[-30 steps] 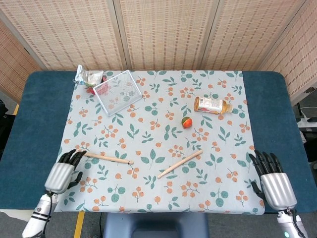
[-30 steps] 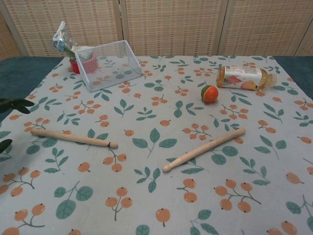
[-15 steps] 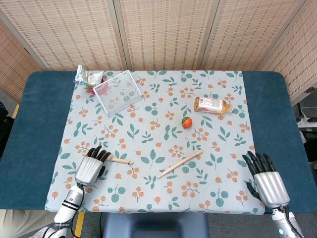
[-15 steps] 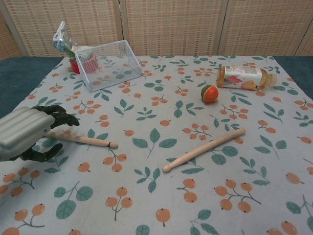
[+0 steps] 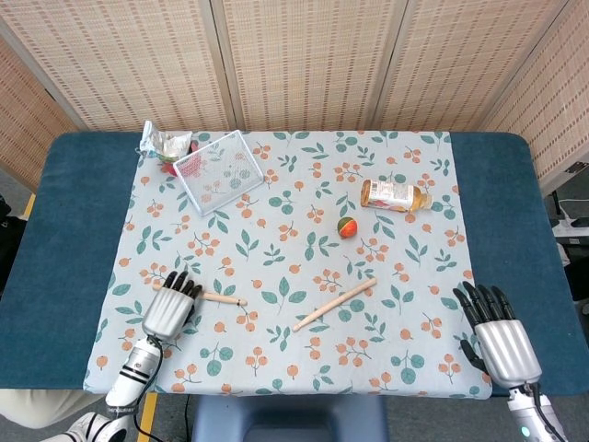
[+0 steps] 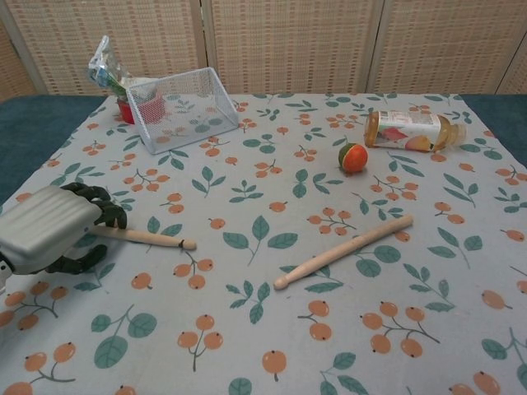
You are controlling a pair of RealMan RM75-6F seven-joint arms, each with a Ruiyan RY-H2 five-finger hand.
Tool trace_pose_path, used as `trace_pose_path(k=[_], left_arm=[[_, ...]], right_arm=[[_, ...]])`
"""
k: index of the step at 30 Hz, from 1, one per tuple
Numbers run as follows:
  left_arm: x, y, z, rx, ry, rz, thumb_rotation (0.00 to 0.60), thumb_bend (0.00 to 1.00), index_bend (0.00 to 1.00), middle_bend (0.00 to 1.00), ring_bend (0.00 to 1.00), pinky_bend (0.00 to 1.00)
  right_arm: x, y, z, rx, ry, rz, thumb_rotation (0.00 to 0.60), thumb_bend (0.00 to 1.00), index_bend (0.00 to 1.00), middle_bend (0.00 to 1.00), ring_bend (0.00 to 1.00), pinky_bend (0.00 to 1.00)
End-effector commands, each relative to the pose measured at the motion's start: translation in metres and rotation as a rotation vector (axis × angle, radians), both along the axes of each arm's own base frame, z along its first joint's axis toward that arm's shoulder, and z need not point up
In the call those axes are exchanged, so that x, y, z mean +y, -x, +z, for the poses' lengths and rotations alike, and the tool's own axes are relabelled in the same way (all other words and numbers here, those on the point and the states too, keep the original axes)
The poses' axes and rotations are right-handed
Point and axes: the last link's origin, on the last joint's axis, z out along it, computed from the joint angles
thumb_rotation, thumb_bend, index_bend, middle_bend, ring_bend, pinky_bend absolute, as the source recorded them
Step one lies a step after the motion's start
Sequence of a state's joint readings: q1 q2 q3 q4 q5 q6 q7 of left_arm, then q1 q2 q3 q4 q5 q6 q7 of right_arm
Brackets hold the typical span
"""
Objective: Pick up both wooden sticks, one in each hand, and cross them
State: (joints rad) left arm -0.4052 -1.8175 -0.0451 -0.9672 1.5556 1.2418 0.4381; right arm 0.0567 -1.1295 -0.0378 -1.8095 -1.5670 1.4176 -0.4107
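Wooden stick (image 6: 144,237) under left hand (image 6: 45,229), bottle (image 5: 394,195) label unreadable

Two wooden sticks lie on the cloth: the left stick (image 5: 213,296) near the left edge and the right stick (image 5: 334,304) near the middle. One bottle (image 5: 395,195) lies far right, one ball (image 5: 346,226) just beside it. One wire basket (image 5: 219,171) (tipped on its side) and one crumpled wrapper (image 5: 167,144) sit far left.
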Motion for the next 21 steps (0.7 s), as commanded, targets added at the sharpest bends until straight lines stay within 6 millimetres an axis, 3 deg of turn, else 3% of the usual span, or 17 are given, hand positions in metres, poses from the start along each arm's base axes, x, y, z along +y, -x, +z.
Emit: trace_pose_path(k=[1,6,13,21], left_arm=[[0.001,0.002,-0.001,0.008,-0.003,0.003,0.600,0.46,0.37,0.39,0.21,0.25],[0.005,0.008,-0.002,0.038,-0.010,0.016,0.600,0.46,0.41,0.41,0.21,0.25],[0.007,0.011,-0.003,0.054,-0.041,0.018,0.600,0.46,0.53,0.55,0.31,0.27],[0.008,0.014,-0.003,0.079,-0.048,0.026,0.600,0.46,0.58,0.61,0.34,0.27]], right_arm=[[0.000,0.000,0.000,-0.001,0.000,0.000,0.600,0.30,0.00,0.00,0.00,0.00],[0.001,-0.001,0.000,-0.002,-0.003,0.002,0.600,0.30,0.00,0.00,0.00,0.00],[0.001,-0.001,0.001,-0.002,0.000,0.000,0.600,0.30,0.00,0.00,0.00,0.00],[0.001,-0.001,0.001,-0.003,-0.001,0.001,0.600,0.30,0.00,0.00,0.00,0.00]])
